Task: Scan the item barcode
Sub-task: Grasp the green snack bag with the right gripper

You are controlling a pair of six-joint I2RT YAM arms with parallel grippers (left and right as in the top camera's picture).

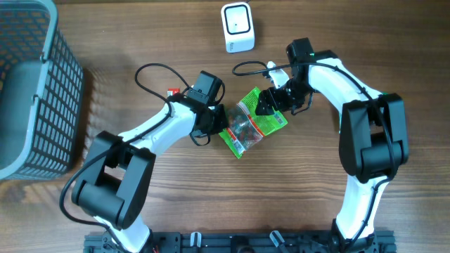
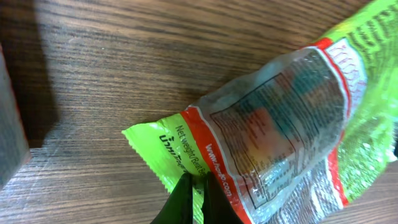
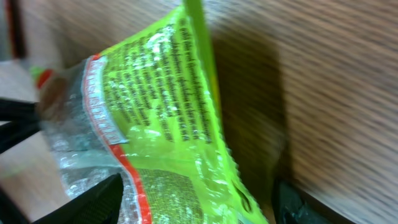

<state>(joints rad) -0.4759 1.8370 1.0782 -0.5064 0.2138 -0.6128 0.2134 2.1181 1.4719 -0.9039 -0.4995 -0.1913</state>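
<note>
Pinching snack packet [image 1: 249, 123] edge with left gripper [image 2: 198, 190], fingers clamped; straddling it with right gripper [image 3: 196, 196], fingers wide. Not yet at scanner [image 1: 238, 27]; barcode pass to come.

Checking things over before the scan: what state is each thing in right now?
snack packet: crinkled, pinched at its green edge.
left fingers: shut on the snack packet's edge.
right fingers: spread apart, snack packet between them, not clamped.
scanner: standing on the table beyond the snack packet, nothing held to it.
basket: upright at the table's left, apart from the snack packet.
</note>
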